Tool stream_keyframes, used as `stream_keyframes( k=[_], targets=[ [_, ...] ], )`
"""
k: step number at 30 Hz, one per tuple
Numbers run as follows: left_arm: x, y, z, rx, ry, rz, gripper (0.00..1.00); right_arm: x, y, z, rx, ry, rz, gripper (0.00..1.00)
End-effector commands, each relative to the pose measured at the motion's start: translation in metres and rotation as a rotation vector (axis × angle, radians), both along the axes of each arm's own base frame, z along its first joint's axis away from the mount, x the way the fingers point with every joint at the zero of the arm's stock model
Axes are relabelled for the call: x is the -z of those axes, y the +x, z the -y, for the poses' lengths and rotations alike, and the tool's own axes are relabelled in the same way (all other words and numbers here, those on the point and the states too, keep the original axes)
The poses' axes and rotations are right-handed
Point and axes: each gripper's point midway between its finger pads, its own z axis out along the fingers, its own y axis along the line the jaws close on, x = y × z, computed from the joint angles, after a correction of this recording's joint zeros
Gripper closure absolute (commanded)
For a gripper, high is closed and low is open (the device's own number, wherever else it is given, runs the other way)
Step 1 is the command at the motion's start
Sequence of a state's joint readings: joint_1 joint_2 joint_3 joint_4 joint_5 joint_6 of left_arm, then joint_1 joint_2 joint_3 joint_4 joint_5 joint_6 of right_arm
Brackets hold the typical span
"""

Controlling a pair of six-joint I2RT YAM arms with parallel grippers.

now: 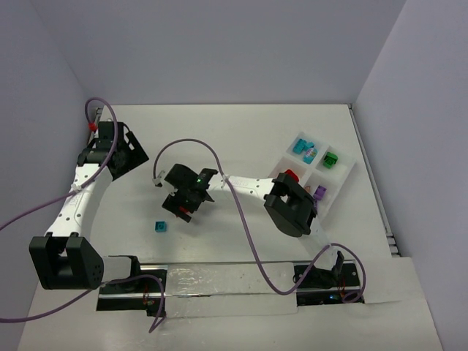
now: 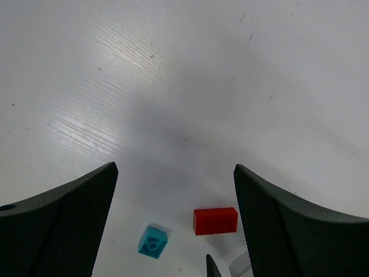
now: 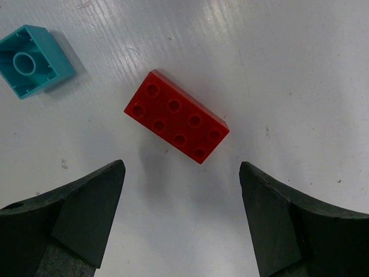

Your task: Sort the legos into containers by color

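Right gripper (image 3: 181,173) hangs over the red two-by-four plastic brick (image 3: 176,124). Its jaws are spread wide with nothing between them. The brick lies flat, studs up, just ahead of the fingertips. I read this as lining up for a pick. The brick sits slantwise to the jaws, so I judge the wrist needs a turn before descent to close across the long sides.

Both loose pieces lie well to the left of the translucent white four-compartment plastic tray (image 1: 344,170). The teal square plastic brick (image 3: 36,60) lies hollow side up, near the red one but not touching, and farther from the tray.

Tray cells: teal far-left, green far-right, red near-left, purple near-right. The near-left cell is the likely target.

Left gripper (image 2: 176,173) sits farther from the tray again, likewise released and empty. I take it to be standing clear of the working arm.

White table (image 2: 173,86): slight sheen, fine streaked grain, a few dark specks. Pale grey walls (image 1: 219,51) enclose three sides.
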State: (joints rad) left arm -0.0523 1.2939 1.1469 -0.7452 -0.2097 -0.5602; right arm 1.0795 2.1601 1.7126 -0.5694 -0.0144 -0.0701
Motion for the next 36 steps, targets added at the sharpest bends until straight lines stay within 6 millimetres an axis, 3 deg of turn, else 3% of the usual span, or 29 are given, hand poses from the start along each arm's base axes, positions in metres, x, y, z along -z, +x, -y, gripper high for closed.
stream_keyframes(
  k=[1,5,12,21,26,28,30,34,36],
  targets=[
    [-0.019,0.004,-0.002,0.009,0.003,0.050,0.11,0.001,0.003,-0.008,-0.079,-0.007,0.054,0.11],
    [-0.018,0.005,-0.003,0.008,0.010,0.045,0.11,0.016,0.009,-0.009,-0.102,-0.051,0.090,0.09],
    [-0.019,0.003,-0.007,-0.010,0.014,0.049,0.11,0.017,0.027,-0.023,-0.049,-0.018,0.143,0.09],
    [-0.023,0.005,-0.010,-0.015,0.011,0.058,0.11,0.012,0.026,-0.053,-0.047,0.103,0.111,0.09],
    [-0.025,0.005,-0.011,-0.014,0.010,0.063,0.11,0.020,0.019,-0.058,-0.041,0.125,0.051,0.13],
    [-0.024,0.005,-0.012,-0.014,0.011,0.062,0.11,0.023,0.017,-0.057,-0.032,0.125,0.039,0.19],
    [-0.025,0.005,-0.012,-0.013,0.009,0.065,0.11,0.021,0.017,-0.055,-0.023,0.129,0.036,0.31],
    [-0.024,0.004,-0.011,-0.010,0.004,0.064,0.11,0.018,0.019,-0.042,0.030,0.129,0.056,0.74],
    [-0.024,0.004,-0.011,-0.012,0.003,0.066,0.11,0.009,0.025,-0.034,0.072,0.139,0.078,0.86]
  ],
)
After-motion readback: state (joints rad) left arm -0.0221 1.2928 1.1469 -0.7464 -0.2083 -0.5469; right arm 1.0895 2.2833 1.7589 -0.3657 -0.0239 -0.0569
